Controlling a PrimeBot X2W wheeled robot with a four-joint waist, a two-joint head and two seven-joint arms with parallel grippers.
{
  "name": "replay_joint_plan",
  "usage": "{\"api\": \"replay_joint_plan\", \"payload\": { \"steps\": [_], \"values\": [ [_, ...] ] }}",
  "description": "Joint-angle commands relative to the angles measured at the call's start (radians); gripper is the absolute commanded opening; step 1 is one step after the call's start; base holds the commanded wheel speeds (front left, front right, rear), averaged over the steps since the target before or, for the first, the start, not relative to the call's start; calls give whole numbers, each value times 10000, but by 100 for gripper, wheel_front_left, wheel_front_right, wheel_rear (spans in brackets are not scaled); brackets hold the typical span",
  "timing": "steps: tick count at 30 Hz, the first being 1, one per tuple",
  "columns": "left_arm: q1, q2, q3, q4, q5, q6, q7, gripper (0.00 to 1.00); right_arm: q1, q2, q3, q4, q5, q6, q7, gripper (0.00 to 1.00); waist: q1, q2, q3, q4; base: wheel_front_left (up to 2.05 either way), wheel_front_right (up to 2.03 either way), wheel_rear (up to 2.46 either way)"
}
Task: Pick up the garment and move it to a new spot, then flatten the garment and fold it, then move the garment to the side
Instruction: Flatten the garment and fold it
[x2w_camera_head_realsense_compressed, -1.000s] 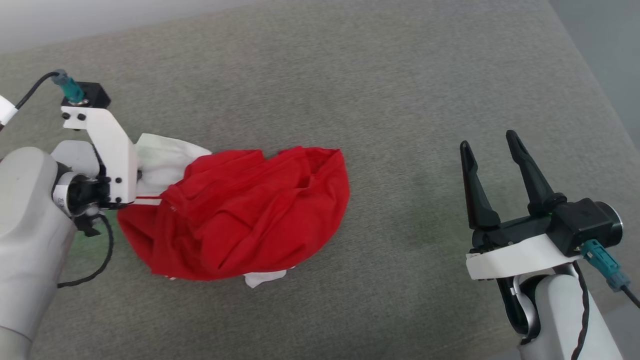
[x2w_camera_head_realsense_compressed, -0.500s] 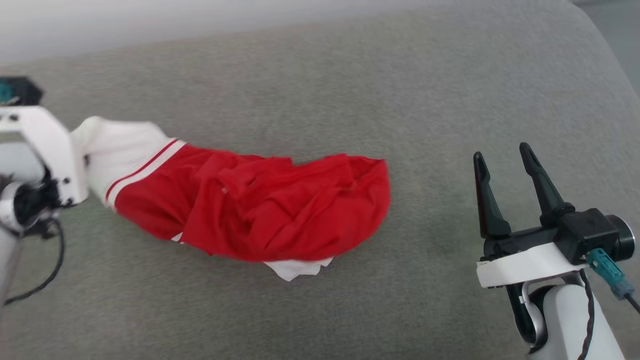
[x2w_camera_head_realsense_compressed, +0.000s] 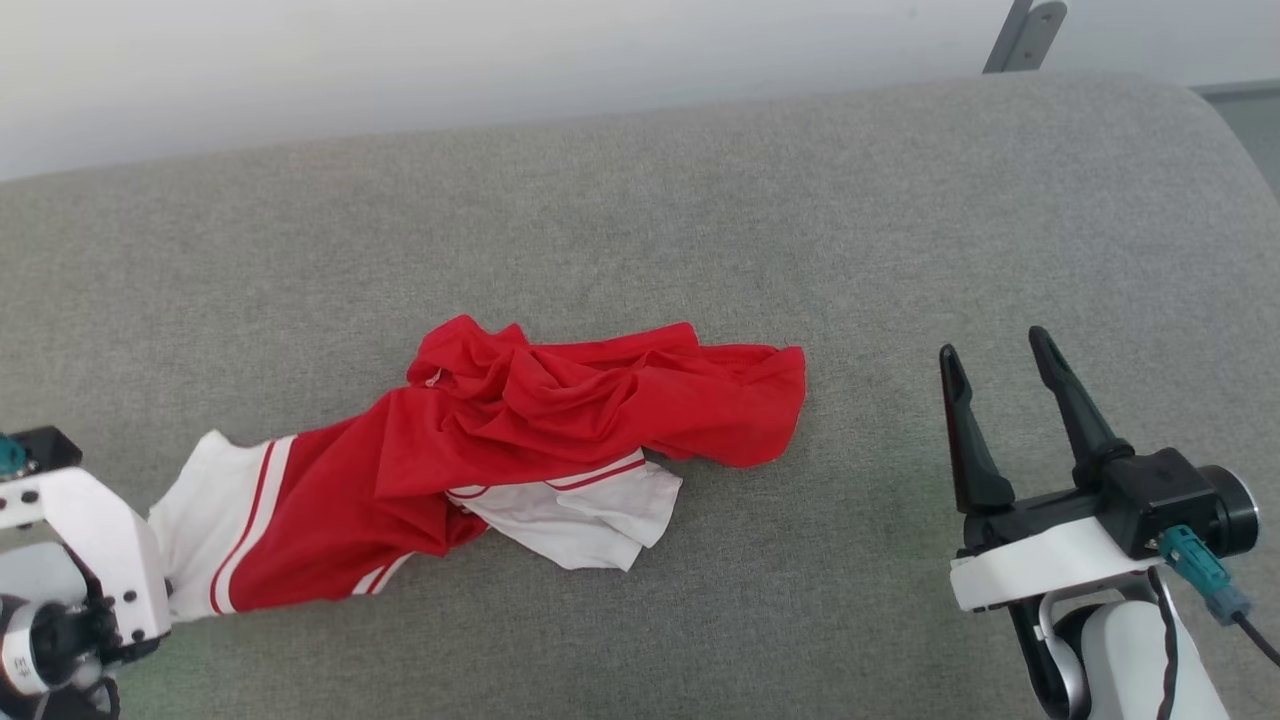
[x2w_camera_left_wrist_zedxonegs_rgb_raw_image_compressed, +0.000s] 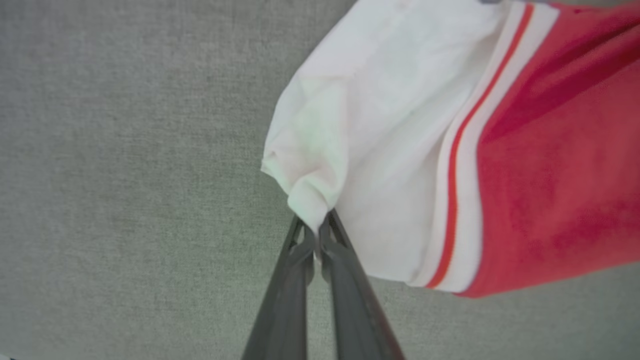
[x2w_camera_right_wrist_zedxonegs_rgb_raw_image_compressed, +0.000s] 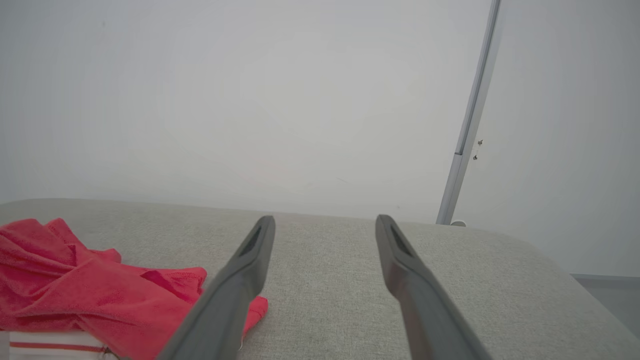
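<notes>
**Left to right.** The left gripper (x2w_camera_left_wrist_zedxonegs_rgb_raw_image_compressed: 316, 235) is clenched on the corner of 1 white sleeve end of the red T-shirt (x2w_camera_head_realsense_compressed: 520, 440). The shirt lies on the grey upholstered cushion (x2w_camera_head_realsense_compressed: 700, 180). Its long axis runs from this gripper rightward toward the right gripper (x2w_camera_head_realsense_compressed: 990, 342), red body end farthest from the grip. The body is crumpled in folds. Narrow red stripes edge both white sleeve ends, and sleeve 2 lies under the body's near edge. The right gripper is released, fingers spread, well apart from the shirt.
</notes>
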Motion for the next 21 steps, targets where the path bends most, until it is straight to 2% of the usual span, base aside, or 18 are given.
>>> {"api": "replay_joint_plan", "payload": {
  "steps": [1, 6, 11, 15, 21],
  "values": [
    [267, 41, 16, -155, -63, 129, 54, 100, 89, 0, 22, 55, -12, -7, -51, 100, 0, 0, -124, 39, 0, 0, 0],
    [1, 326, -2, -824, 96, 352, 351, 100, 76, 0, 108, 88, 26, -7, -51, 100, 0, 0, -298, 5, 0, 0, 0],
    [-793, 707, -254, -2078, 454, 469, 1162, 100, 149, 2, 125, 76, 140, -7, -51, 100, 0, 0, -424, -94, 0, 0, 0],
    [-1684, 621, -623, -3124, 709, 309, 1842, 100, 134, 2, 159, 46, 258, -7, -51, 100, 0, 0, -409, -264, 0, 0, 0],
    [-2886, -290, -1301, -3750, 876, -15, 2479, 100, -78, 2, 280, 22, 407, -7, -51, 100, 0, 0, -210, -740, 0, 0, 0]
  ]
}}
